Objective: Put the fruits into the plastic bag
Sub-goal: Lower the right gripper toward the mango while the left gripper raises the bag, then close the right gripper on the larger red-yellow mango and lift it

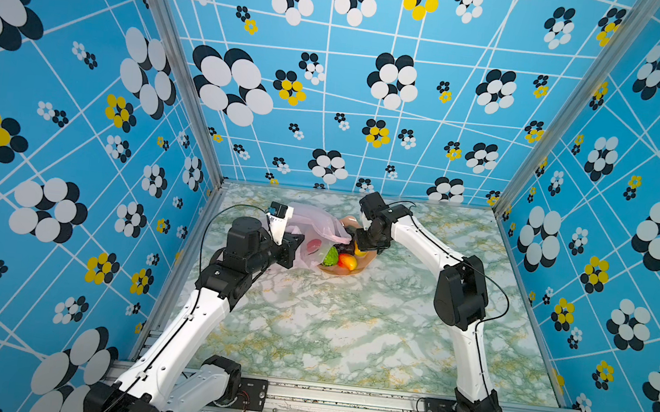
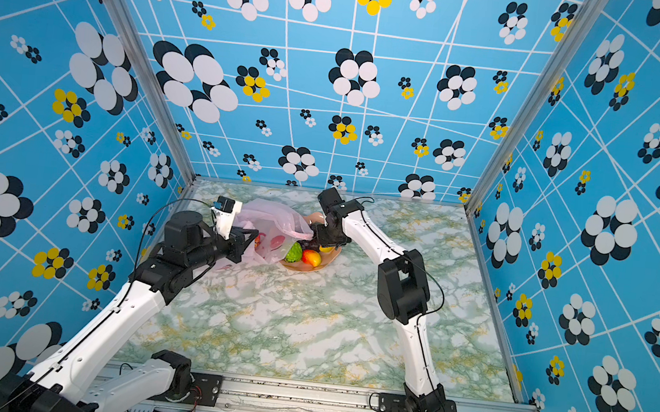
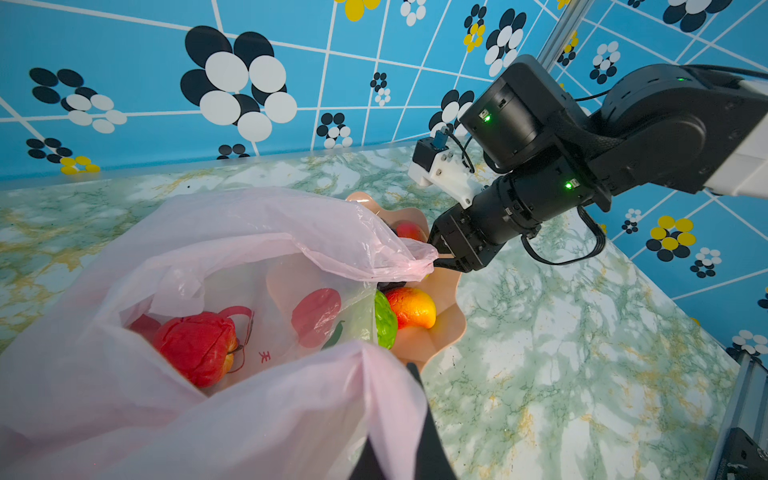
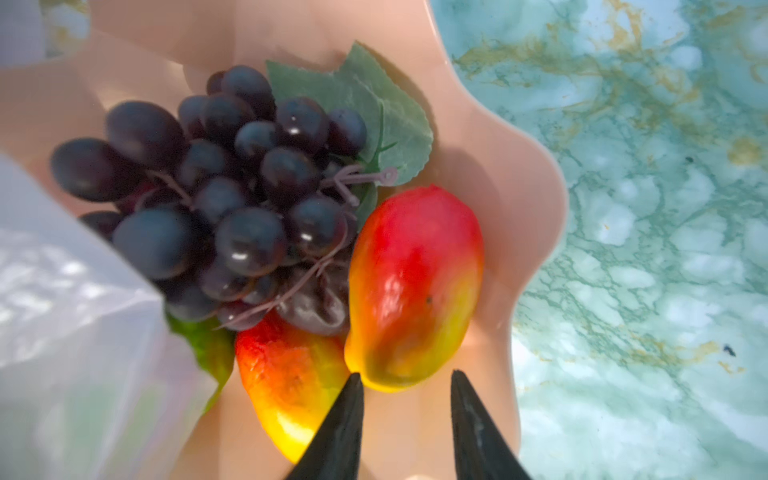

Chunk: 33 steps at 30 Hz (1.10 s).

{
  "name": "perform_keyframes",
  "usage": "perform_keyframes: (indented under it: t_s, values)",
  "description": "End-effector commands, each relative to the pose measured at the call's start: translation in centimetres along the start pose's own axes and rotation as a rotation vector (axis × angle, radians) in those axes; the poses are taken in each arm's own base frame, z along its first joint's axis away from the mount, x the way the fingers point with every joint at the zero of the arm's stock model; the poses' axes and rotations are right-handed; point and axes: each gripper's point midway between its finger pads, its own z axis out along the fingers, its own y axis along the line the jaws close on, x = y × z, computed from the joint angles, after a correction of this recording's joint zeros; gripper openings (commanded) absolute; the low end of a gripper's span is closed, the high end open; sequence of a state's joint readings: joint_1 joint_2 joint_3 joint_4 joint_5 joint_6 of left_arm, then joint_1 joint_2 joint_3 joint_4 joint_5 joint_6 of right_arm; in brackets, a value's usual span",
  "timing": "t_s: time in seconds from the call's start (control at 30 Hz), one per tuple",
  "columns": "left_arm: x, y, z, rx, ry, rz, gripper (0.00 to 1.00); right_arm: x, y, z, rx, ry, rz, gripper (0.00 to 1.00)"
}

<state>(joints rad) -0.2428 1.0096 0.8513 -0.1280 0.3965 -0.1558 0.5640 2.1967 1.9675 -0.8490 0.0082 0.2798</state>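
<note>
As the right tool (image 4: 406, 380) hangs low over the peach-pink bowl (image 4: 498, 174), I see its two black fingers (image 4: 340, 428) standing apart with a modest gap and nothing clamped between them. The yellow end of the mango (image 4: 415, 286) lies just beyond the tips. Touching the mango on one side is a lumpy red-and-yellow fruit (image 4: 286, 386). The dark purple grape bunch (image 4: 216, 195) presses against both, and its green leaf (image 4: 374, 108) lies flat on the bowl wall. The bumpy green fruit (image 3: 385, 320) sits at the bowl's edge nearest the bag, partly behind the film. In the left wrist view the mango's red end shows at the far side of the bowl.

My left tool (image 1: 298, 249) is closed on the near rim of the plastic bag (image 3: 249, 224). The pale pink film drapes over its dark finger (image 3: 419, 399) and the mouth gapes toward the bowl. The bag's far rim reaches to the right tool's body; I cannot tell whether they touch. Inside the bag a wrinkled red apple (image 3: 195, 347) rests on the bottom film.

Bag and bowl sit side by side at the back of the green-veined marble bench (image 3: 582, 353), left of centre in both top views, and the bag overlaps the bowl's left side.
</note>
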Motion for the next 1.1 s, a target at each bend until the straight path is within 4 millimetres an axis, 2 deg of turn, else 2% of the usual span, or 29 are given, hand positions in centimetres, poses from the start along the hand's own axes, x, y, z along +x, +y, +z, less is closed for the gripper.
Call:
perform_keyframes:
  t_s: [0.0, 0.1, 0.13, 0.2, 0.47, 0.67, 0.93, 1.07]
  values:
    - [0.5, -0.4, 0.1, 0.023, 0.013, 0.013, 0.00, -2.4, 0.6, -3.1, -0.053, -0.109, 0.022, 0.45]
    - [0.5, -0.4, 0.0, 0.019, 0.015, 0.015, 0.00, -2.5, 0.6, -2.5, -0.059, -0.080, 0.016, 0.50]
    - [0.5, -0.4, 0.0, 0.018, 0.014, 0.015, 0.00, -2.1, 0.5, -1.1, -0.056, -0.047, 0.014, 0.52]
    - [0.5, -0.3, 0.0, 0.015, 0.015, 0.016, 0.00, -2.1, 0.5, -0.3, -0.053, -0.033, 0.009, 0.59]
    - [0.6, -0.2, 0.2, 0.016, 0.020, 0.015, 0.00, -2.5, -0.1, 1.5, -0.002, -0.001, -0.021, 0.72]
    - [0.6, -0.3, 0.2, 0.016, 0.018, 0.017, 0.00, -1.8, -1.1, 2.9, 0.055, 0.054, -0.044, 0.71]
    - [0.5, -0.4, 0.1, 0.022, 0.016, 0.016, 0.00, -1.2, -1.9, 3.8, 0.100, 0.081, -0.060, 0.61]
    - [0.5, -0.4, 0.1, 0.022, 0.014, 0.017, 0.00, -1.5, -1.8, 3.8, 0.097, 0.076, -0.060, 0.53]
